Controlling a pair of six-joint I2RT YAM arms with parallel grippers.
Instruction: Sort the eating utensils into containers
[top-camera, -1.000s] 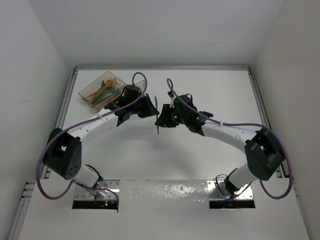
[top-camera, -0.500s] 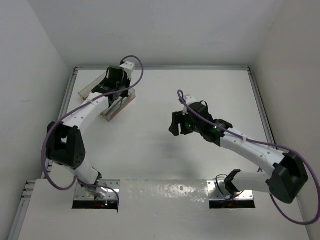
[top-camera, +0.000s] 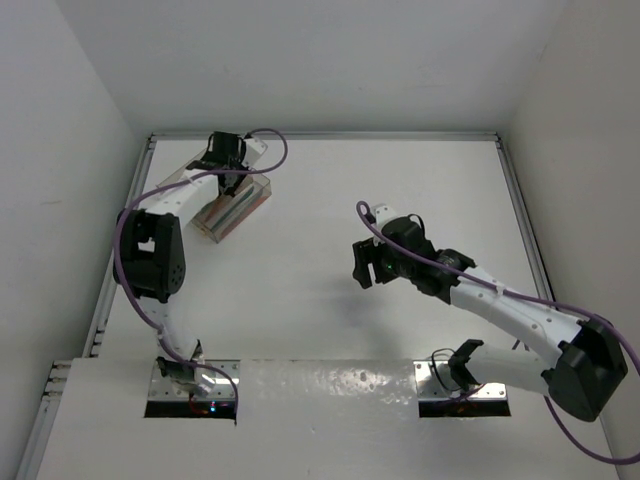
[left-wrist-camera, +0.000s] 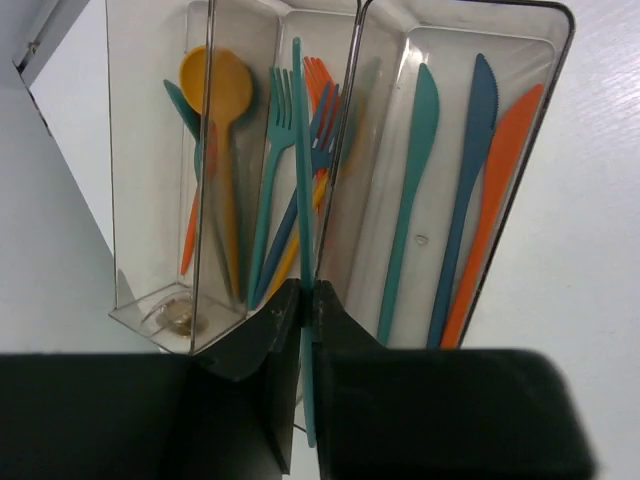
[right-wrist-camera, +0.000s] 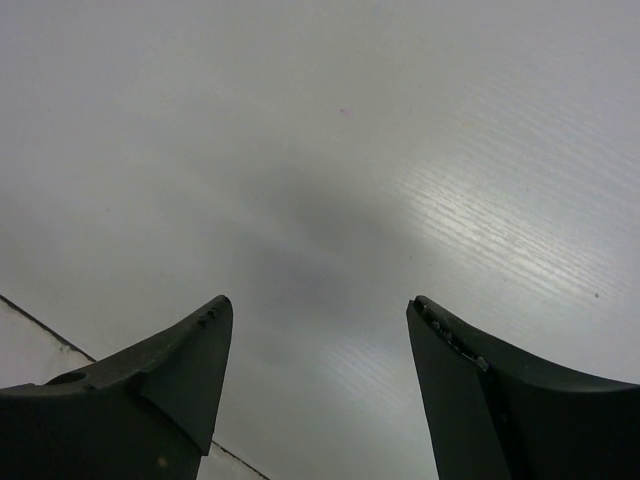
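The clear three-compartment tray (top-camera: 245, 215) stands at the back left. In the left wrist view the tray (left-wrist-camera: 450, 50) holds spoons (left-wrist-camera: 215, 85) in its left compartment, forks (left-wrist-camera: 300, 110) in the middle one, and teal, dark blue and orange knives (left-wrist-camera: 470, 190) in the right one. My left gripper (left-wrist-camera: 308, 295) is shut on a thin teal utensil (left-wrist-camera: 301, 180) seen edge-on, held above the tray near the middle compartment. In the top view the left gripper (top-camera: 228, 165) is over the tray's far end. My right gripper (top-camera: 362, 265) is open and empty over bare table, as its wrist view (right-wrist-camera: 320, 305) shows.
The white table has a raised metal rail (top-camera: 130, 215) along its left edge close to the tray, and white walls on three sides. The left arm's purple cable (top-camera: 275, 150) loops above the tray.
The two grippers were together at the table's middle with the teal utensil. My left arm has carried it back-left over the tray. My right arm has drawn away to the right, open.
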